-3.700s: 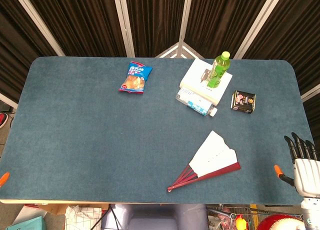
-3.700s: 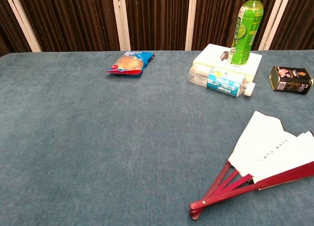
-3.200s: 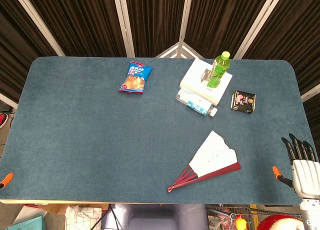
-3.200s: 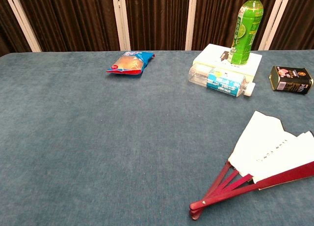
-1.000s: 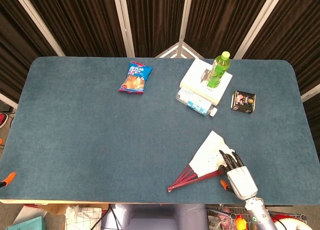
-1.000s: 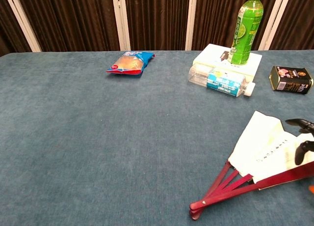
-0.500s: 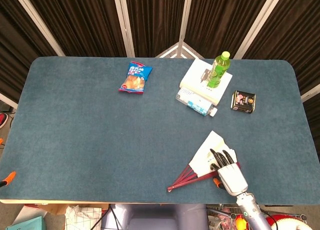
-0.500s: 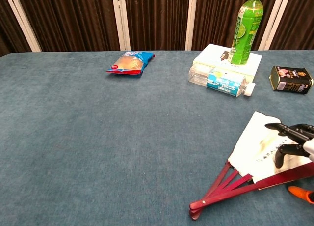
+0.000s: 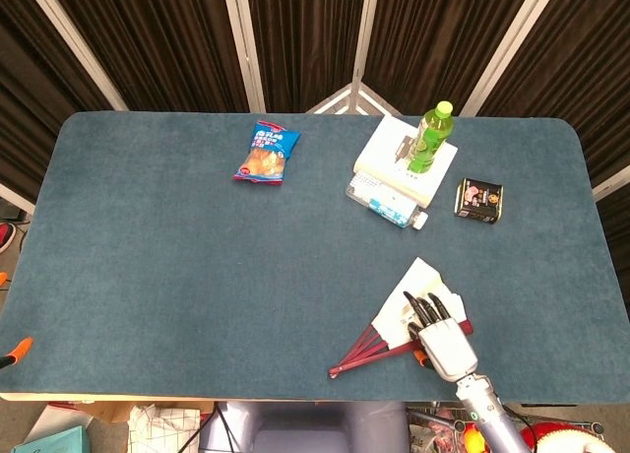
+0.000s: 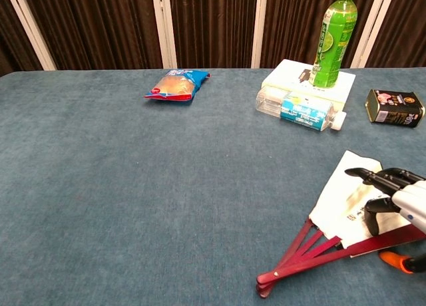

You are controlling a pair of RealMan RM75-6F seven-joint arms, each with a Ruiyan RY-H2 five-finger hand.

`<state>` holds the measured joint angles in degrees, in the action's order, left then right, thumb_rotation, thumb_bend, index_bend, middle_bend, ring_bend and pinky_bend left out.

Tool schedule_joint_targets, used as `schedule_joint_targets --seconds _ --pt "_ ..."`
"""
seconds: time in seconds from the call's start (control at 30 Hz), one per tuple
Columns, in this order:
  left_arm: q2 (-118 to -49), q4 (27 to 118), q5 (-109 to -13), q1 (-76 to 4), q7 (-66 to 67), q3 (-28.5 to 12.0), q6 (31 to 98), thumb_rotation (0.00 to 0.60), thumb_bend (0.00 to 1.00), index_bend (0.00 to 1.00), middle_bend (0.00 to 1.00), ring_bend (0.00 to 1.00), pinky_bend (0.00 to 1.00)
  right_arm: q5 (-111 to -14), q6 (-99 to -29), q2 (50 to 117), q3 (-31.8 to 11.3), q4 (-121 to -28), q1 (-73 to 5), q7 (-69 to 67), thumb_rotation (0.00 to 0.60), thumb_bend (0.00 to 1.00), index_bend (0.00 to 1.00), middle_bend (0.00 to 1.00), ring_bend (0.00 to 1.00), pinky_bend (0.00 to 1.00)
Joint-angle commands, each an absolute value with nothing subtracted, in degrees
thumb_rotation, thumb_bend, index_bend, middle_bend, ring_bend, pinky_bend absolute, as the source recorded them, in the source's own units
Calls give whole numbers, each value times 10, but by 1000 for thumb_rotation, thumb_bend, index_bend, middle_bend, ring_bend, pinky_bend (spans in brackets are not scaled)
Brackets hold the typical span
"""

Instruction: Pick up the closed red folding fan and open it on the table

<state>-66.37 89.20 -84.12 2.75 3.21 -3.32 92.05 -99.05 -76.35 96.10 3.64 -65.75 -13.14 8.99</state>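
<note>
Fan (image 9: 409, 315) lies on the table (image 9: 177, 266) near the front edge, right of centre. It is partly spread: white leaf fanned out toward the back right, red ribs (image 10: 299, 253) converging at a pivot toward the front left. In the chest view the leaf (image 10: 343, 193) is flat on the blue cloth.

Right hand (image 9: 438, 330) is over the fan's right portion, back of hand up, dark fingers (image 10: 376, 178) extended and slightly apart above the white leaf. Chest view shows the fingertips just above or at the paper; cannot tell whether they touch. The hand is closing on the fan, fingers still apart. An orange part (image 10: 393, 259) of the hand shows beside the red outer rib.

Left hand: only an orange tip (image 9: 12, 353) shows at the table's front left edge in the head view; cannot tell how the hand stands.

Back of table: snack bag (image 9: 268, 152) left of centre; green bottle (image 9: 428, 138) upright on a white box (image 9: 379, 158); a clear bottle (image 9: 386, 203) lying just in front of the box; a dark can (image 9: 478, 199) on its side to the right.
</note>
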Motion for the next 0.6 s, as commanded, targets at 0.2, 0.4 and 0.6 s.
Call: schedule_joint_targets --seconds 0.2,0.4,0.6 --pt "-664 892 -841 28 32 -33 922 600 70 124 0 0 0 -988 -761 964 29 -659 -143 90 600 274 568 60 161 119" --pt "-663 892 -839 27 31 -34 920 600 70 124 0 0 0 -992 -775 945 16 -681 -155 88 600 324 651 76 174 137" --pt "-663 893 -840 27 32 -33 920 600 70 124 0 0 0 -989 -786 915 13 -709 -159 76 600 378 722 96 190 144"
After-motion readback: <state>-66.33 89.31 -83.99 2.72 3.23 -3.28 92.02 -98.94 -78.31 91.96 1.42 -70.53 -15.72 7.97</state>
